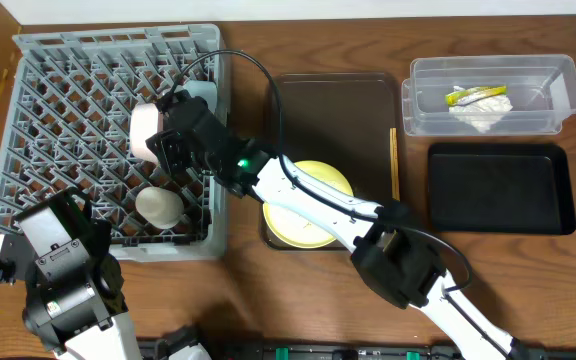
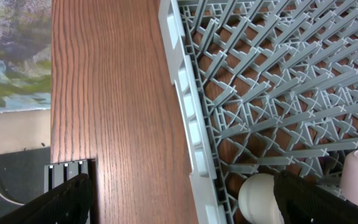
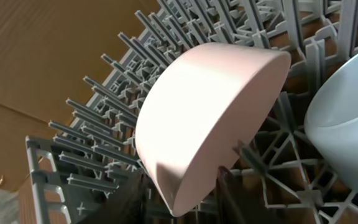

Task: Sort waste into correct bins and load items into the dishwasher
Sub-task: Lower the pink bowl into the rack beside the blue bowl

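The pinkish-white bowl stands on edge among the pegs of the grey dish rack. My right gripper is partly open, a finger on each side of the bowl's lower rim. The light blue bowl sits beside it. The small white cup lies near the rack's front. My left gripper is wide open and empty over the rack's wall. The yellow plate lies under my right arm.
The plate rests on a dark brown tray, with chopsticks along its right edge. At the right, a clear tub holds a white napkin and a yellow-green wrapper. A black tray lies in front of it.
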